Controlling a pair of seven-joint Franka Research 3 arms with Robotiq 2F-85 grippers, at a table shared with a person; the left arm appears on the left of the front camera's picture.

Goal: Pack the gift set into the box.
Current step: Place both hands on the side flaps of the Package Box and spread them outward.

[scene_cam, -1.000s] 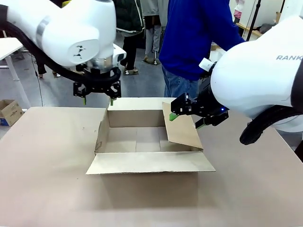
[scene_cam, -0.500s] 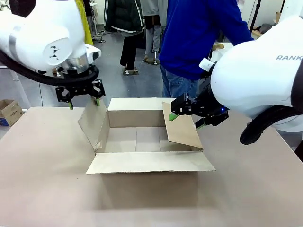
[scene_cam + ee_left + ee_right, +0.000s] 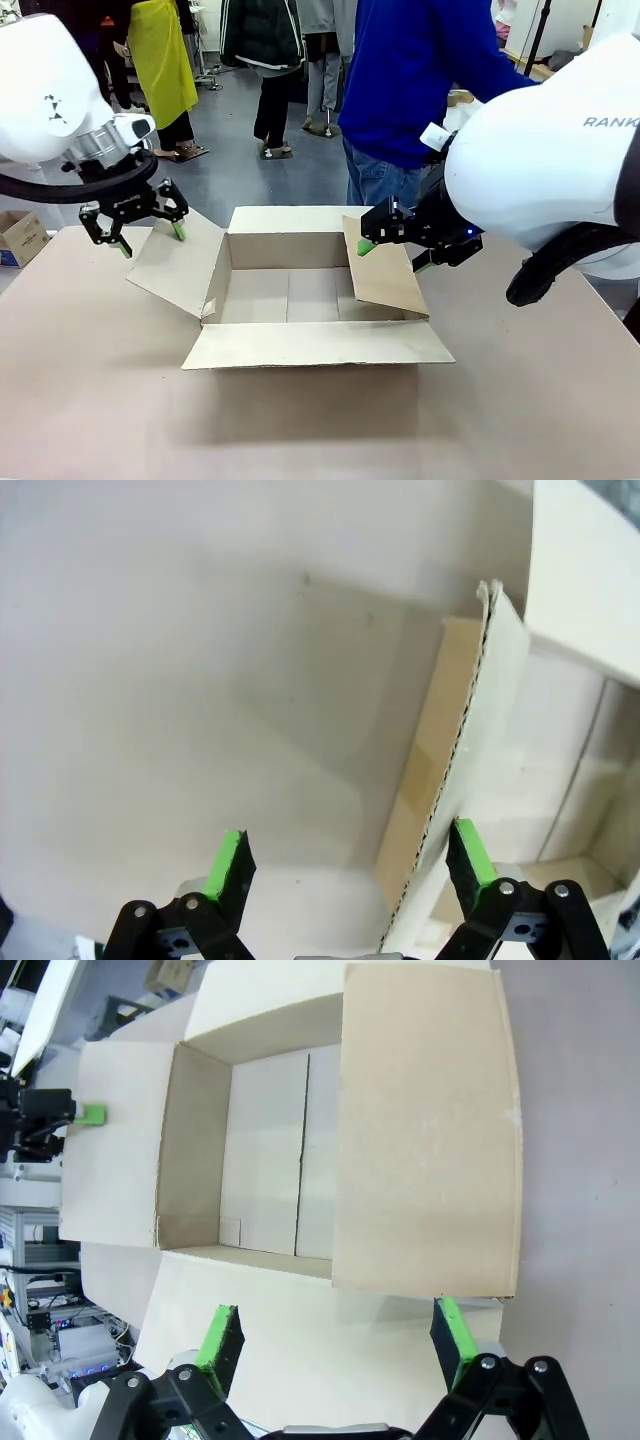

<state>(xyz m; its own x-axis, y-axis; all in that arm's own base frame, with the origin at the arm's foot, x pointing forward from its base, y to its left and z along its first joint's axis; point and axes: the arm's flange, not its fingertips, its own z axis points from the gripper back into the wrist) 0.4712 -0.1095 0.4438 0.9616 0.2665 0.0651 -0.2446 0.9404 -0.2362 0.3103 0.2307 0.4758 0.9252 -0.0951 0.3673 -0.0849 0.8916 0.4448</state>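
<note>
Left gripper (image 3: pixel 151 240): fingers spread wide, clamped on nothing. The box's left flap (image 3: pixel 175 265) is folded outward just below it. In the left wrist view the flap edge runs up between the fingers, nearer one pad; contact unclear. Right gripper (image 3: pixel 393 256): fingers apart, holding nothing, just above the right flap (image 3: pixel 385 280), which leans in over the opening. The box (image 3: pixel 290 250) sits on the table (image 3: pixel 100 400) between the two grippers, nothing inside.

Risks: the right flap likely tips further in and blocks the gift set. The left flap may spring up if let go. A finger snagging a flap edge could drag the light box.
</note>
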